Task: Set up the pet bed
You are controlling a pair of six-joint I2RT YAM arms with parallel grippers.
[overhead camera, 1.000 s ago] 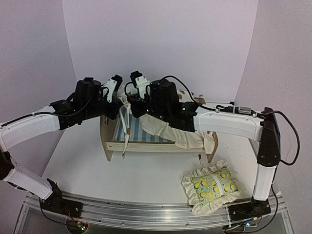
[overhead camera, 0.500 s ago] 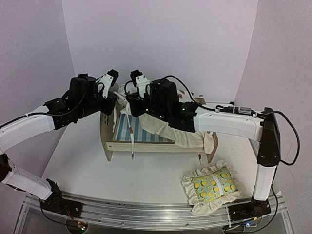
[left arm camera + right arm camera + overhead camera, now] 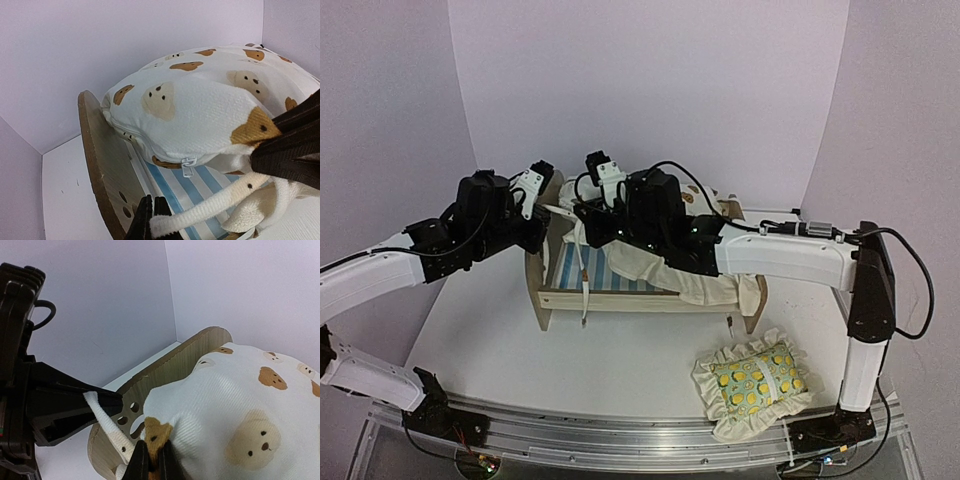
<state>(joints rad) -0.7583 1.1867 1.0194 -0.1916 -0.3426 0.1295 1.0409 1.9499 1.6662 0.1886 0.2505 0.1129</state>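
Observation:
The pet bed, light wood with a blue-and-white striped base, stands mid-table. Its rounded headboard with cutout holes is at the left end. A cream bear-print cushion lies draped over the bed, its left corner lifted. My right gripper is shut on that corner at a brown bear patch. My left gripper is shut on the end of a cream tie that runs from the same corner. In the top view, both grippers hover close together above the headboard. Another tie hangs over the front rail.
A green lemon-print ruffled pillow lies on the table at the front right, near the right arm's base. Lilac walls enclose the table at the back and both sides. The footboard is at the bed's right end.
My left gripper has drawn back to the left, pulling the tie out from the cushion corner. The right gripper has held its place on the corner.

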